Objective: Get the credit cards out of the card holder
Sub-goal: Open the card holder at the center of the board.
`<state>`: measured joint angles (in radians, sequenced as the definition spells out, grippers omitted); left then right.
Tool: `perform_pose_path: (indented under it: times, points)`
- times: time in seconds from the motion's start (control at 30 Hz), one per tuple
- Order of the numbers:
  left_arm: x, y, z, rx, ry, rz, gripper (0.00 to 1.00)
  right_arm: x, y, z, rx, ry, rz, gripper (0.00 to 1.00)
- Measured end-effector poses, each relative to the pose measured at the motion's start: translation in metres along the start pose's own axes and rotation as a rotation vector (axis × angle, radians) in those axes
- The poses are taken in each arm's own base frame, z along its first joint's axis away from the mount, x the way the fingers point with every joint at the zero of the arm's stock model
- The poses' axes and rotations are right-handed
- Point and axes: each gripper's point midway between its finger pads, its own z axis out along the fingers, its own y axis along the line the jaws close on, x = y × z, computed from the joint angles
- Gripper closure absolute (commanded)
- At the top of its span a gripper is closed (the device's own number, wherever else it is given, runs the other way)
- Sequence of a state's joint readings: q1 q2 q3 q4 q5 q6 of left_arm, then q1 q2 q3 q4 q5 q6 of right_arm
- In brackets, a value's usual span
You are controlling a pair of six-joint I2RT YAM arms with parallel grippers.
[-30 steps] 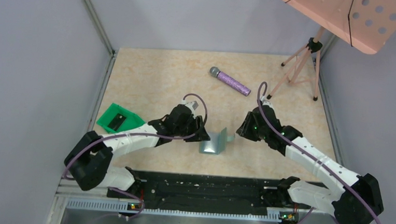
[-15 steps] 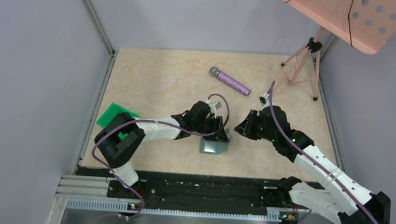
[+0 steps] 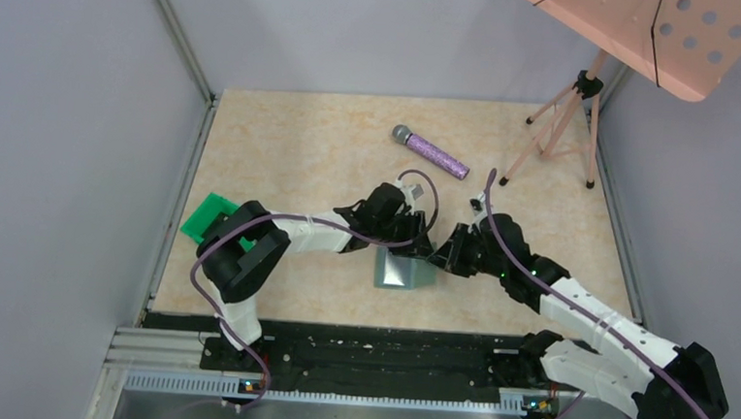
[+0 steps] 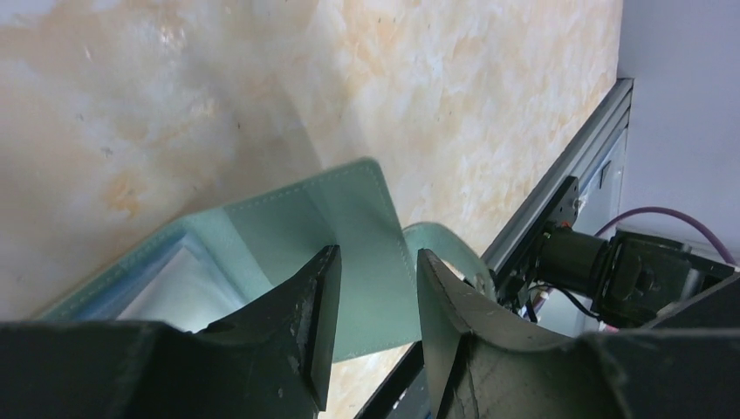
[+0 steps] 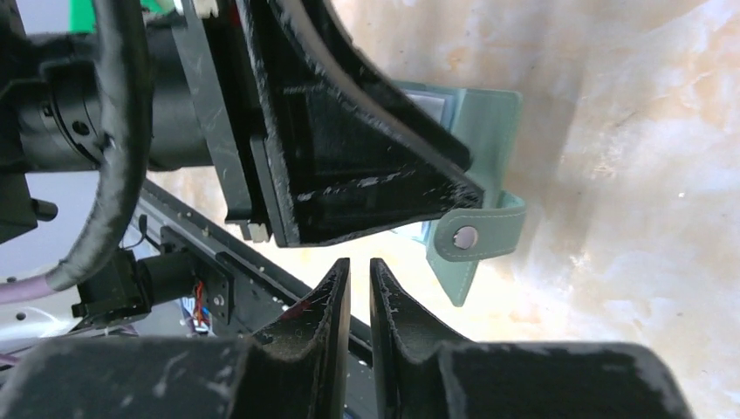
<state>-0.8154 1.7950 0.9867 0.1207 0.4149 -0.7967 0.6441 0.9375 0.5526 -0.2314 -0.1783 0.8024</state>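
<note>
The grey-green card holder (image 3: pixel 397 269) stands part-open on the table, one cover raised. My left gripper (image 3: pixel 421 247) is at its right upper edge. In the left wrist view that gripper (image 4: pixel 375 271) is open, and the holder's cover (image 4: pixel 349 218) and snap strap (image 4: pixel 445 249) lie beyond the gap. A pale blue inner panel (image 4: pixel 174 279) shows at the left. My right gripper (image 3: pixel 444 260) sits just right of the holder. Its fingers (image 5: pixel 353 275) are almost together, holding nothing, below the strap (image 5: pixel 476 236). The credit cards are hidden.
A purple microphone (image 3: pixel 431 152) lies at the back. A pink music stand (image 3: pixel 649 32) on a tripod (image 3: pixel 556 133) stands at the back right. A bright green open box lies at the left, partly under the left arm. A black rail (image 3: pixel 377 351) runs along the near edge.
My left arm has reached right to the holder and its jaws have narrowed a little. The right gripper has moved left toward the holder while closing.
</note>
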Motion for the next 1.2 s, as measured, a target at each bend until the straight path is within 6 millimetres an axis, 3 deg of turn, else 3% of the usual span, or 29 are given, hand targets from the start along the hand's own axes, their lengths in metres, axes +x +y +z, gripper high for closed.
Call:
perform_pose_path:
  times: [0.2,0.5,0.6,0.8,0.93,1.1,1.2]
  points:
    - [-0.015,0.003,0.003,-0.018,-0.023,-0.01,0.57,0.013,-0.005,0.009,-0.003,0.002,0.001,0.87]
    - [-0.043,0.022,-0.008,-0.059,-0.065,-0.061,0.54,0.027,-0.049,0.037,0.141,0.018,0.021,0.87]
    - [-0.056,0.036,-0.023,-0.099,-0.09,-0.094,0.53,0.033,-0.064,0.043,0.199,0.037,0.025,0.87]
    - [-0.079,0.049,-0.081,-0.172,-0.204,-0.122,0.51,0.035,-0.08,0.043,0.264,0.023,0.022,0.87]
    - [-0.055,0.052,-0.103,-0.182,-0.212,-0.12,0.53,0.037,-0.087,0.044,0.289,0.023,0.022,0.87]
    - [0.0,0.085,-0.1,-0.239,-0.114,-0.185,0.59,0.04,-0.091,0.045,0.301,0.03,0.023,0.87]
    - [0.016,0.093,-0.098,-0.25,-0.073,-0.211,0.61,0.04,-0.091,0.045,0.301,0.03,0.022,0.87]
